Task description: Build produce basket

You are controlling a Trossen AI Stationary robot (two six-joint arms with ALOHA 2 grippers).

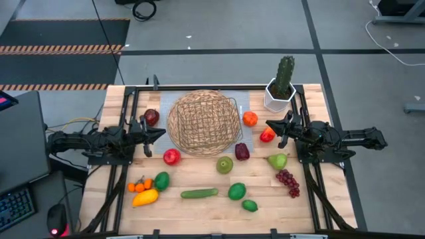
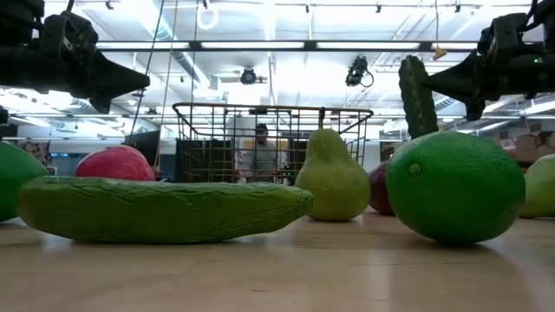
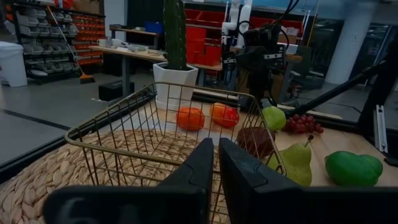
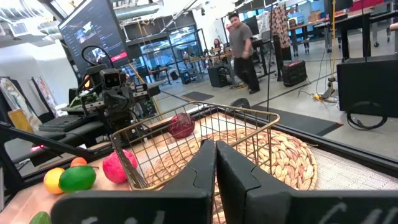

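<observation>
A gold wire basket point(image 1: 204, 123) stands on a round woven mat at the table's far middle, with nothing in it. The produce lies around it on the table: a dark red fruit point(image 1: 151, 117), a red apple point(image 1: 171, 157), an orange point(image 1: 250, 119), a dark plum point(image 1: 242, 151), a pear point(image 1: 277, 160), grapes point(image 1: 287, 182), a cucumber point(image 1: 199, 193), limes point(image 1: 237, 191) and a yellow mango point(image 1: 145, 197). My left gripper point(image 1: 163, 133) hovers shut just left of the basket and points level at it. My right gripper point(image 1: 267, 124) hovers shut just right of it.
A green cactus in a white pot point(image 1: 282, 86) stands at the far right corner, behind my right gripper. A dark monitor and keyboard point(image 1: 16, 206) sit off the table's left side. People stand in the room beyond point(image 4: 239, 46). Bare wood shows along the near edge.
</observation>
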